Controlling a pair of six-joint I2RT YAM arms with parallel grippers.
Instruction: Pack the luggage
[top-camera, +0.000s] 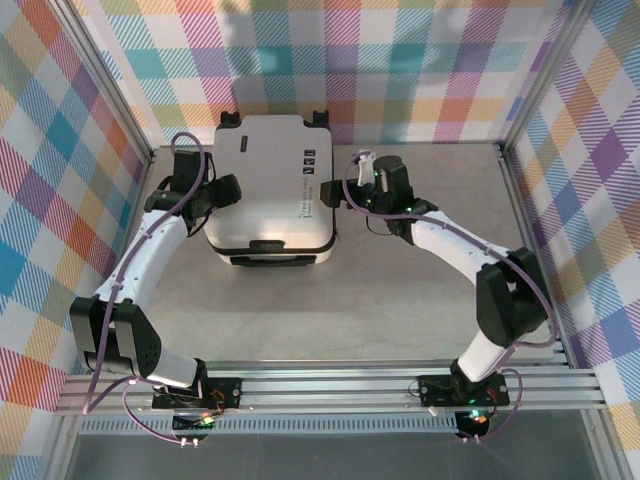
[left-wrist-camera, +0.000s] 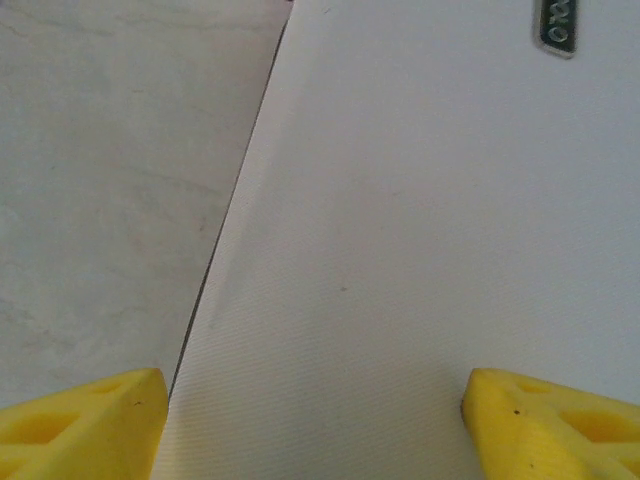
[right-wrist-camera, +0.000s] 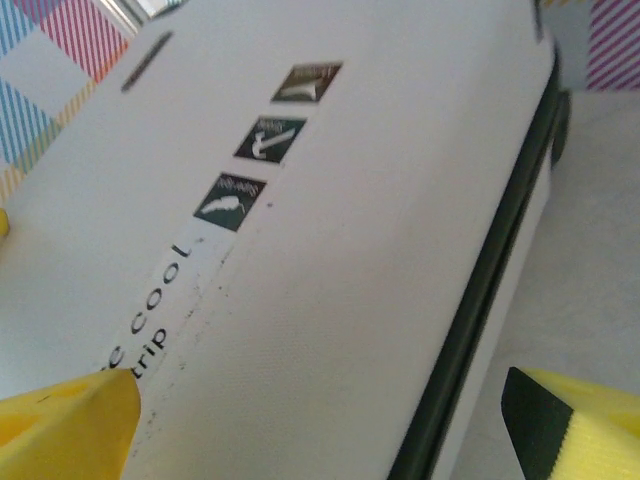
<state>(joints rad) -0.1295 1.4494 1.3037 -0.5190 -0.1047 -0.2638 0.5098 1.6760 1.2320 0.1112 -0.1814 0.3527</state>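
Left claw (top-camera: 228, 190) is held wide open over the left edge of the small white hard-shell suitcase (top-camera: 270, 185), and nothing is gripped. Right claw (top-camera: 337, 190) is spread just as wide at the opposite side, by the black zipper seam (right-wrist-camera: 480, 290), also empty. The suitcase is laid flat and closed at the back left of the grey tabletop (top-camera: 380, 300). A stiff, smooth, slippery shell is expected, probably light. Hold is best taken along the seam edge, not the broad face.

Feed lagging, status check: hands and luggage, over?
Left hand open, luggage left side. Right hand open, right side. Luggage closed, lying flat. No obstacles seen.
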